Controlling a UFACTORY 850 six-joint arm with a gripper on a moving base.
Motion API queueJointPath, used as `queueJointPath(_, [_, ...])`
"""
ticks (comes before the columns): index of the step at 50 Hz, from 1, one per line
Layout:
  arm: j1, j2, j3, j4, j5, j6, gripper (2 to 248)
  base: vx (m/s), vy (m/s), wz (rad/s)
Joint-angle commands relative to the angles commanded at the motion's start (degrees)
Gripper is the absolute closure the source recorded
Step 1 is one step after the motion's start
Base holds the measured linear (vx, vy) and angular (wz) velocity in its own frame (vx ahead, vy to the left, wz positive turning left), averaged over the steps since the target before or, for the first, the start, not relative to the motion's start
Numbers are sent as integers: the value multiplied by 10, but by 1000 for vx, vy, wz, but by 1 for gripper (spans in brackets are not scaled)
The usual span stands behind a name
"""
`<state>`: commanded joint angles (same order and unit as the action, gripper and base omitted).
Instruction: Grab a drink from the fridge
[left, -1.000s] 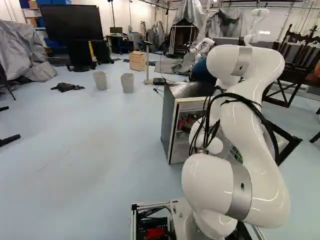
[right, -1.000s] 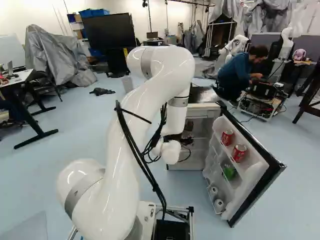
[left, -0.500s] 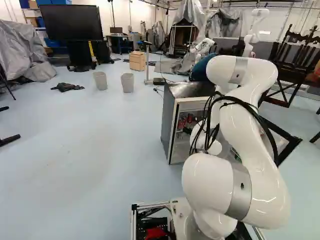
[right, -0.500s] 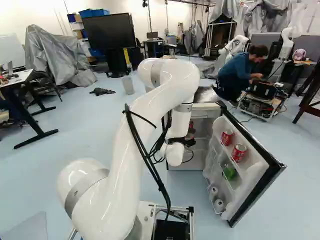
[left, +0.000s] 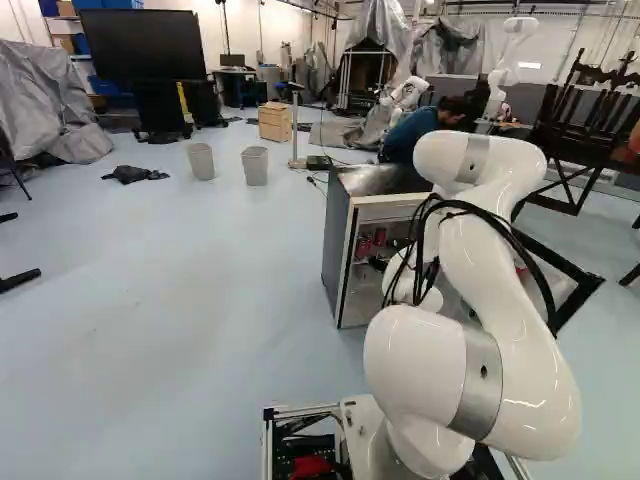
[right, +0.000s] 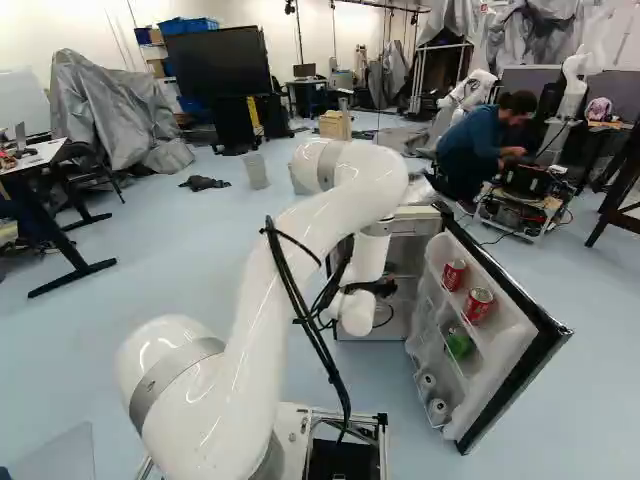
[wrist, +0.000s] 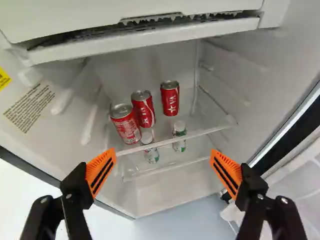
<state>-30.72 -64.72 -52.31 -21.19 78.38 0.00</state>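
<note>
The gripper (right: 380, 288) is at the opening of the fridge (left: 340, 240), whose door (right: 505, 345) stands wide. In the wrist view the gripper (wrist: 161, 165) is open, its orange pads far apart with nothing between them. Ahead of it, on a clear shelf (wrist: 200, 131), stand three red cans: one nearest the front (wrist: 125, 123), one beside it (wrist: 144, 108) and another (wrist: 170, 98) farther over. Two white-capped bottles (wrist: 150, 150) (wrist: 179, 136) stand below that shelf. The door racks hold two red cans (right: 454, 275) (right: 478, 305) and a green item (right: 459, 344).
A frosted freezer compartment (wrist: 145, 37) spans the fridge above the cans. The fridge's side walls (wrist: 260, 75) flank the shelves, with the door on one side. Two grey bins (left: 200, 161) (left: 255, 166) stand on the floor beyond. Another robot (right: 468, 92) is farther back.
My arm has lowered and its upper joint has moved rightward in the right base view; the gripper has shifted with it at the fridge opening. The base and the fridge have stayed put.
</note>
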Motion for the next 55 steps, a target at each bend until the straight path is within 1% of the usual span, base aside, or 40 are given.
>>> queueJointPath(24, [-18,-19,-36,-30,0,0,3,0,0,0])
queueJointPath(33, [-24,-24,-46,-60,0,0,3,0,0,0])
queueJointPath(55, [-35,-34,-67,-150,17,0,3,0,0,0])
